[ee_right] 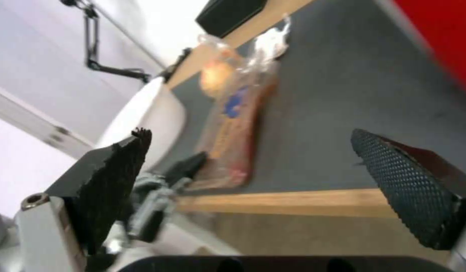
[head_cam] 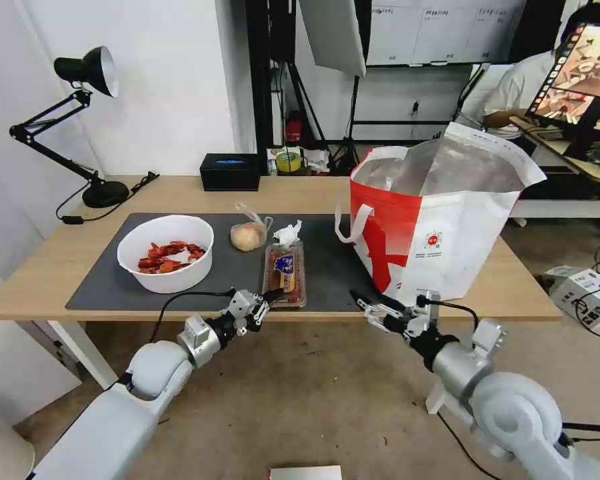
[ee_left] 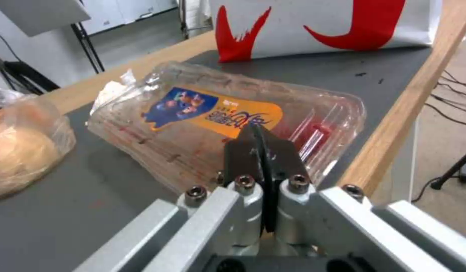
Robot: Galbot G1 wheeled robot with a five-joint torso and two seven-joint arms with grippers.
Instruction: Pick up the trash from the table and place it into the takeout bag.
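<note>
At the near edge of the counter (head_cam: 60, 267), the left gripper (head_cam: 259, 308) is shown with its fingertips over the near-left part of the clear hinged tray (head_cam: 285, 273), its fingers (ee_left: 263, 151) pressed together with nothing between them. The tray is laid on the dark grey mat (head_cam: 100, 280) with its long axis running near to far, so that its long left side faces the left gripper; in the left wrist view the closed fingers are seen over the near end of the tray (ee_left: 218, 124), though contact cannot be confirmed. The right gripper (head_cam: 373, 313) is held at the counter's edge to the right, below the takeout bag (head_cam: 440, 227), with its fingers (ee_right: 394, 170) spread wide and empty; it is judged the farther of the two from the tray. Beyond the tray's far end lie the crumpled tissue (head_cam: 288, 233) and, to its left, the bagged bun (head_cam: 248, 235); the white bowl of crayfish shells (head_cam: 165, 253) stands at the left of the mat. The bag stands upright and open-mouthed at the right, partly on the mat. A black desk lamp (head_cam: 87, 120) and a black box (head_cam: 231, 171) occupy the far side of the light-wood surface. Behind are a white wall and studio stands.
</note>
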